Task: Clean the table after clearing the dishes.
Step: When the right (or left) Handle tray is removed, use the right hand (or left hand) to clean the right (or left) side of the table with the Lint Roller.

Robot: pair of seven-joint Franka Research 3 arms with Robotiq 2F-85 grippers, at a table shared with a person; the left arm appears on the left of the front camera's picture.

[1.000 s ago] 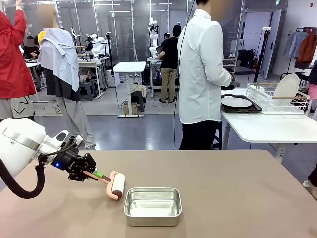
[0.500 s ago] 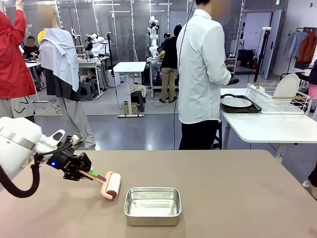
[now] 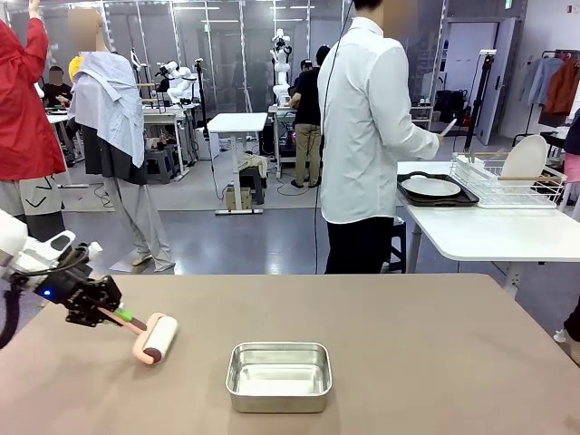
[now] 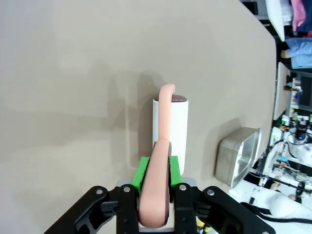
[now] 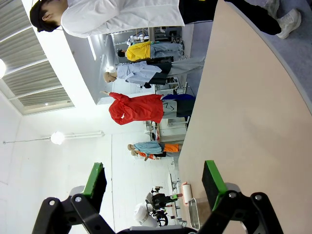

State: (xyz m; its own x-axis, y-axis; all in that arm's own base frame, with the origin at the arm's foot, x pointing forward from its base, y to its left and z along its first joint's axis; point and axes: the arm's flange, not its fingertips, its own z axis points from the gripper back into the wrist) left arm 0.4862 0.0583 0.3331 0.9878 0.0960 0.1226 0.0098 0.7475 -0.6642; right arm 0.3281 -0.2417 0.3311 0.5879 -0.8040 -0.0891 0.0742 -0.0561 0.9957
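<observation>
Now the table [image 3: 426, 344] lies bare around the pink roller [image 3: 156, 340], whose white drum touches its left part, well left of the steel pan [image 3: 278, 376]. The drum lies crosswise to the pink handle, which runs straight out from the left gripper [image 4: 155, 183] — clamped on that handle. The right gripper [image 5: 153, 183], spread wide and holding nothing, hovers over the table's far-right edge — farther from the roller.
</observation>
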